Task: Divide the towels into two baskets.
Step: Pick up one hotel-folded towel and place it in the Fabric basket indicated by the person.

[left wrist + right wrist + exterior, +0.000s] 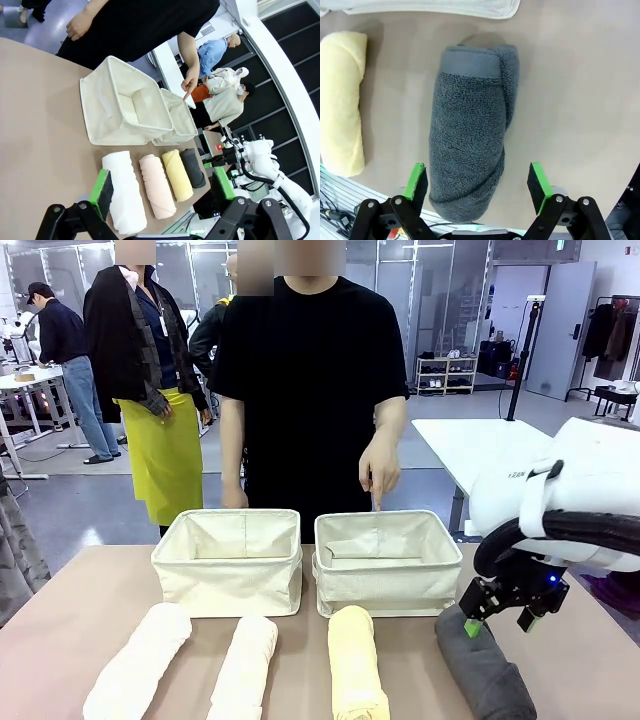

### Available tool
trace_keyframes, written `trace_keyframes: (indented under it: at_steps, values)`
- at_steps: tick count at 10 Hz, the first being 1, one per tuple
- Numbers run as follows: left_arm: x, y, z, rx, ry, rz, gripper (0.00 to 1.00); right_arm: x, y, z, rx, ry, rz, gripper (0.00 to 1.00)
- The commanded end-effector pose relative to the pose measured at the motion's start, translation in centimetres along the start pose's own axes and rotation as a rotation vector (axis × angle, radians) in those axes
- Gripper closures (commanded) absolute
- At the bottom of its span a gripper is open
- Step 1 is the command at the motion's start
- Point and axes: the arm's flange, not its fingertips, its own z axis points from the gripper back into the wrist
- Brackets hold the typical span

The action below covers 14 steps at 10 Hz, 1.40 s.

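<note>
Towels lie in a row along the near side of the table [590, 660], four terry rolls set lengthwise, apart from one another. From the robot's left they are a white towel [140, 665], a pale pink towel [245, 670], a pale yellow towel [357, 665] and a dark grey towel [485, 675]. In the right wrist view the grey towel's outer flap is folded flat across its far end, and its pile looks coarse and loopy. Behind the row stand two cream fabric baskets side by side, the left basket [228, 585] and the right basket [390, 590], both with nothing in them. The yellow roll's far end lies a little short of the front wall of the right basket.

The right gripper [500, 623] is spread wide and holds nothing. It hangs over the far end of the grey towel with a green pad on either side of the roll. One pad sits just beside the towel's edge; whether it touches I cannot tell. The right arm comes in from the right, its wrist bent downward, with a black cable looped over it.

The left gripper [162, 189] is likewise wide apart and holds nothing, raised above the table and looking along the row.

The person's hand [380, 475] points down, its fingertip at the right basket's far rim.
</note>
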Motion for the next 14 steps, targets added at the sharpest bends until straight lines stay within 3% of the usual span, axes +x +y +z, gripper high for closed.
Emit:
trace_keyframes:
  at_steps: [1, 5, 14]
  values:
    - [0.0, 0.0, 0.2, -0.005, -0.005, -0.001, 0.0, -5.1, -0.5, -3.3, -0.006, -0.001, 0.003, 0.0]
    - [0.0, 0.0, 0.2, -0.005, -0.005, -0.001, 0.0, -4.1, 0.0, -5.8, 0.041, 0.014, 0.019, 0.0]
    - [0.0, 0.0, 0.2, -0.005, -0.005, -0.001, 0.0, -3.7, 0.3, -9.6, -0.037, 0.042, 0.032, 0.0]
